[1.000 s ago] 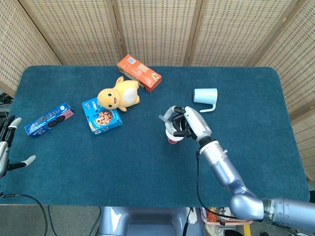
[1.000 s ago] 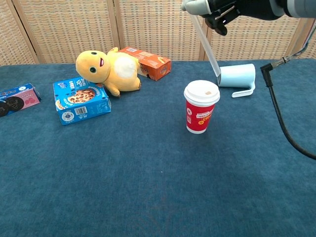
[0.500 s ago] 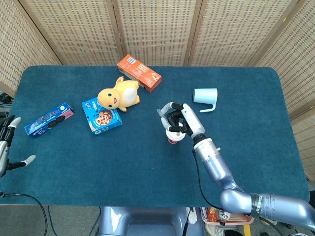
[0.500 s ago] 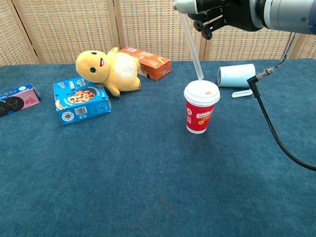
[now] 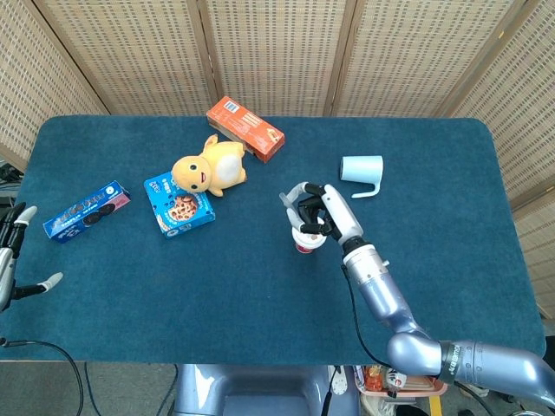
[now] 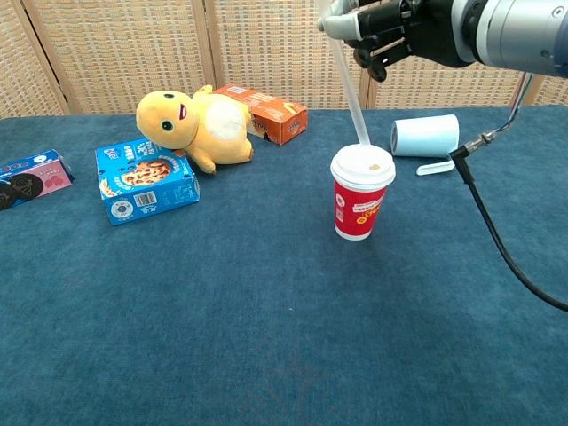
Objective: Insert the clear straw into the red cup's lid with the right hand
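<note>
Now: right hand (image 6: 390, 31) grips clear straw (image 6: 350, 91), tilted, tip just above lid (image 6: 363, 164)
Cup: red cup (image 6: 357, 209) upright, mid-table
Risk: slanted tip may miss the hole, skid, tip cup
Left hand (image 5: 10, 251): empty, fingers apart

right hand (image 5: 319, 215) hides part of red cup's lid from above.

Right hand (image 6: 390, 31) up high over the table, arm stretched forward from the lower right, fingers curled around a clear straw (image 6: 349, 89). Left hand (image 5: 12, 256) parked way off at the table's left edge, fingers spread, holding nothing.
</note>
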Controlling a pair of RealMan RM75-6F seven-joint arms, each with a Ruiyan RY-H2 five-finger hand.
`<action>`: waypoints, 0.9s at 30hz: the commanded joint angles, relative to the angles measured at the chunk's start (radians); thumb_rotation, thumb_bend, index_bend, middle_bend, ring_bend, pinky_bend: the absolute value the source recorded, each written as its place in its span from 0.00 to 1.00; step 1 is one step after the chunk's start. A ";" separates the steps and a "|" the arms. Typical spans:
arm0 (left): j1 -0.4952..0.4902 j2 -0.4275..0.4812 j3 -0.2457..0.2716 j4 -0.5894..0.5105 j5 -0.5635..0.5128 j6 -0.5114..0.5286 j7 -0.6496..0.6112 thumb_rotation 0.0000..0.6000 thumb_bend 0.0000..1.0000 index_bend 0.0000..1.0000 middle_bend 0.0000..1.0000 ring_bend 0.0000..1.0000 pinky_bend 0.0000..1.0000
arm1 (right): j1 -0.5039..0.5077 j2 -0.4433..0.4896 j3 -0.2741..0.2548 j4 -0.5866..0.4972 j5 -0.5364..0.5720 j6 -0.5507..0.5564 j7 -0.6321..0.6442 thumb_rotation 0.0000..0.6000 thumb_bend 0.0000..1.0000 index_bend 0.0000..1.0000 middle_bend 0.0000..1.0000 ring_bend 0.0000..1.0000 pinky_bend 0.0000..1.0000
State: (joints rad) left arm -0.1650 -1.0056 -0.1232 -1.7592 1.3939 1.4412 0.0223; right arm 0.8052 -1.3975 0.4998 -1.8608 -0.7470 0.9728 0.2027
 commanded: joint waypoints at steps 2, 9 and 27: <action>0.000 0.000 0.001 -0.001 0.001 0.001 0.002 1.00 0.00 0.00 0.00 0.00 0.00 | 0.001 -0.007 -0.006 0.012 -0.001 0.000 -0.001 1.00 0.56 0.71 0.90 0.75 0.76; -0.002 -0.002 0.000 0.000 -0.003 -0.003 0.004 1.00 0.00 0.00 0.00 0.00 0.00 | 0.001 -0.014 -0.014 0.026 -0.003 -0.005 0.002 1.00 0.56 0.71 0.90 0.75 0.76; -0.004 -0.003 -0.001 0.002 -0.008 -0.007 0.004 1.00 0.00 0.00 0.00 0.00 0.00 | 0.005 -0.027 -0.019 0.058 -0.003 -0.018 0.005 1.00 0.56 0.71 0.90 0.75 0.76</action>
State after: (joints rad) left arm -0.1693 -1.0082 -0.1245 -1.7567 1.3860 1.4340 0.0261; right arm 0.8098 -1.4243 0.4812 -1.8027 -0.7502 0.9553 0.2073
